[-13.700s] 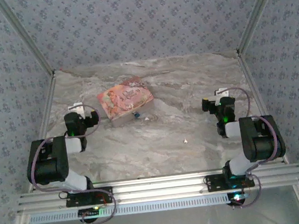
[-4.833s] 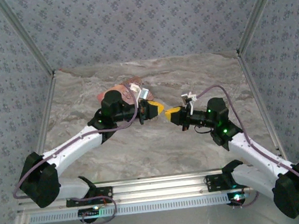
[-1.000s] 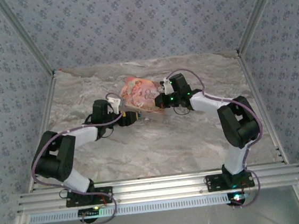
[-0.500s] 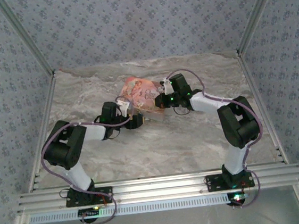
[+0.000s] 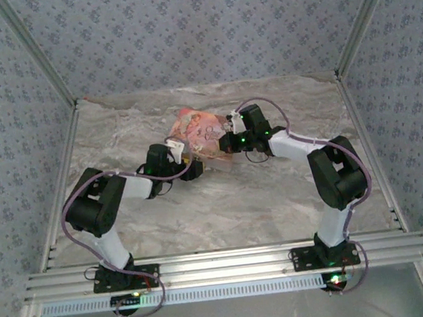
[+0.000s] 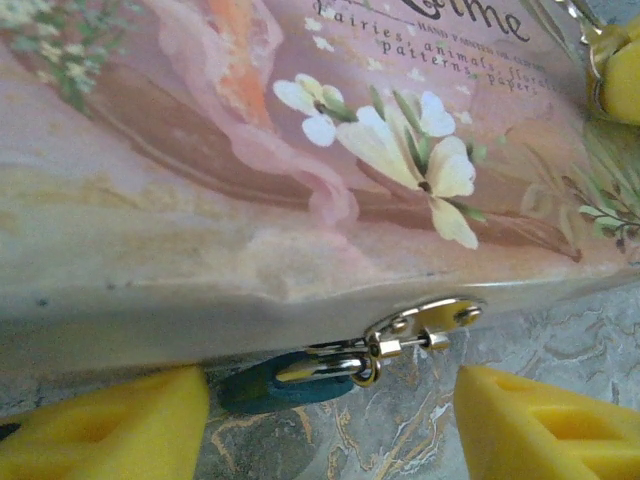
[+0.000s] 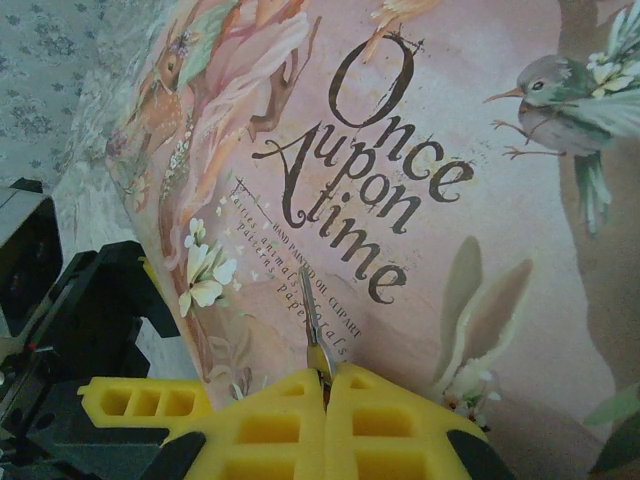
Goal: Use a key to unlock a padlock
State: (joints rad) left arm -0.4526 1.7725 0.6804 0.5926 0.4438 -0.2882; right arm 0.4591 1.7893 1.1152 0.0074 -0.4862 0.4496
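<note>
Change: left hand has slid in to pink printed box's near edge.
Left hand: wide, framing padlock at that edge.
Right hand: pinching key near lid.
Meaning: lock probably gets steadied next; key not inserted.

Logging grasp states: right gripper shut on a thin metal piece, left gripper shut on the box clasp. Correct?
No. Left wrist view: left gripper is open, fingers either side of the clasp. Right gripper is shut on the thin metal piece.
</note>
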